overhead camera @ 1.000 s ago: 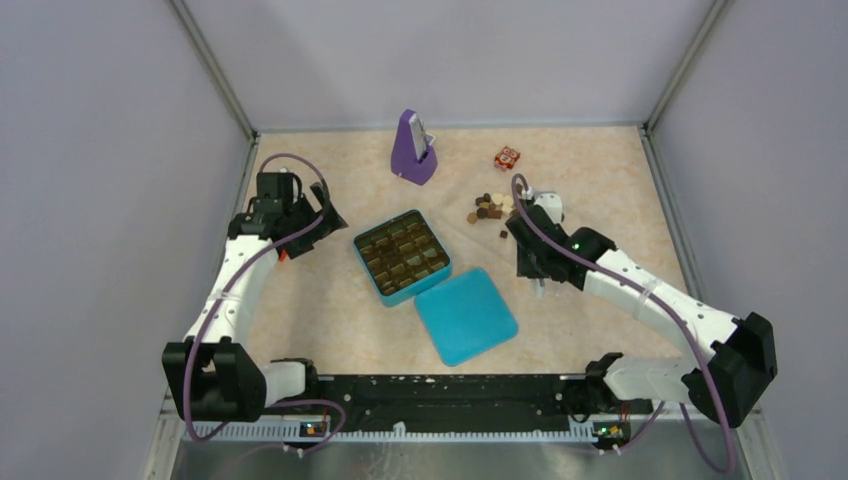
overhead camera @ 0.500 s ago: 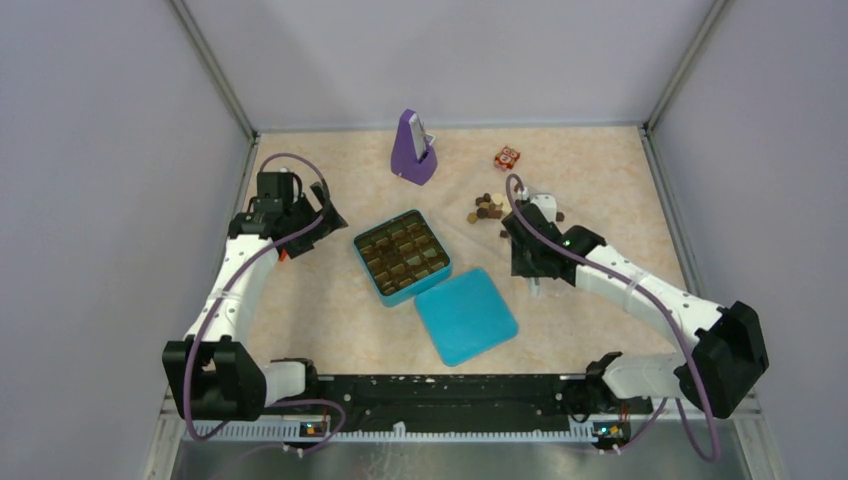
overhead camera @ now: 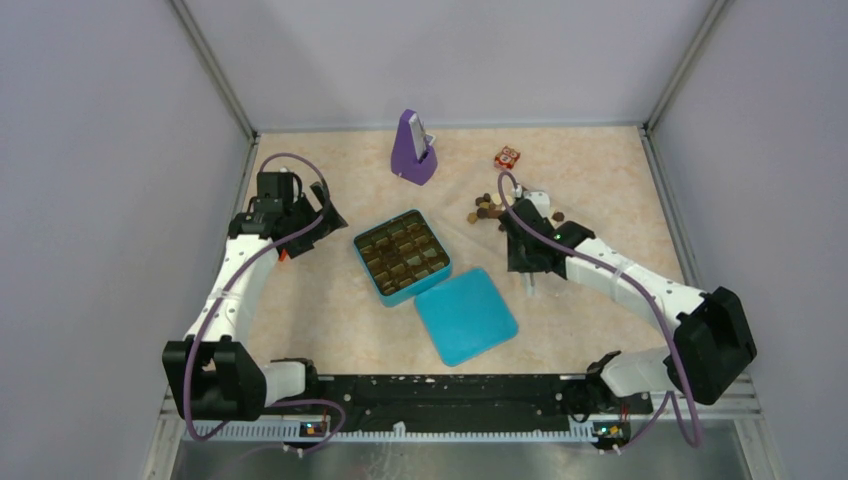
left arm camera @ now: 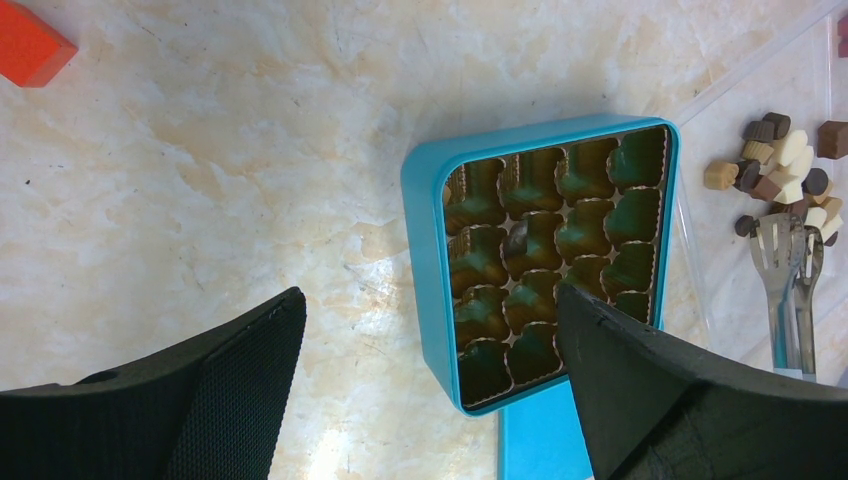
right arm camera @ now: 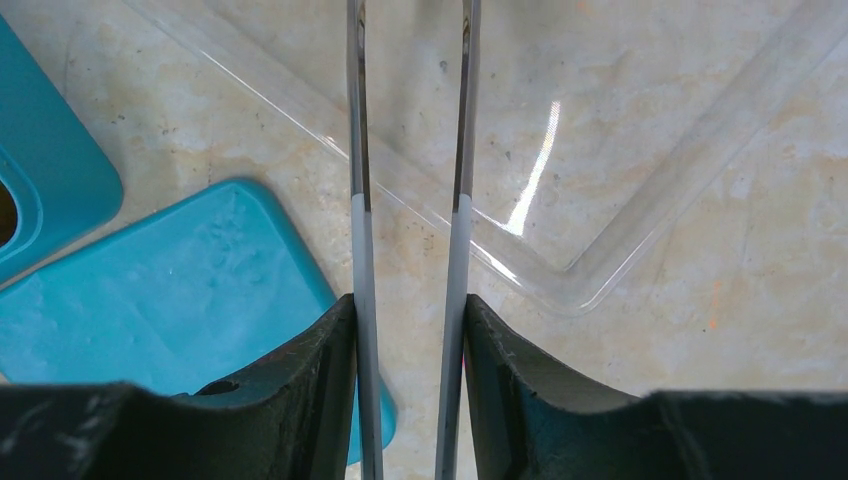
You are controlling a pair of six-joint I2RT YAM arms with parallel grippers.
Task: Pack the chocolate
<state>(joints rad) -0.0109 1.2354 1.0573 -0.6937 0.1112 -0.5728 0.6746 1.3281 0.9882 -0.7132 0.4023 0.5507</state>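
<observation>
My right pincer (right arm camera: 408,305) is partly closed on a pair of metal tongs (right arm camera: 362,250), one pad pressed on each blade. My left pincer (left arm camera: 428,300) is spread wide with nothing in it, hanging above the worktop (overhead camera: 330,300) beside the open tin (overhead camera: 401,256).

Nearest me lies the blue lid (overhead camera: 465,315), touching the tin's near corner. It sits right under the route from the heap to the tin, so a piece dropped on the way would land on it and roll off.

The tin's gold cups are small and close together. With long tongs in my grip, a slight wrist tilt could put a piece on a rim or in the wrong cup. Nothing steadies the tin, so a nudge might push it.

Further out, the chocolate (left arm camera: 785,165) is heaped on a clear tray (right arm camera: 590,290), and the tong tips are at the heap's near edge. I cannot tell whether a piece is between them. Squeeze too hard and a round one could shoot out; squeeze too lightly and the blades could slip in my pads. The light tray may slide too.

Beyond the heap sits a red-and-white cube (overhead camera: 507,157), which I must not grab.
</observation>
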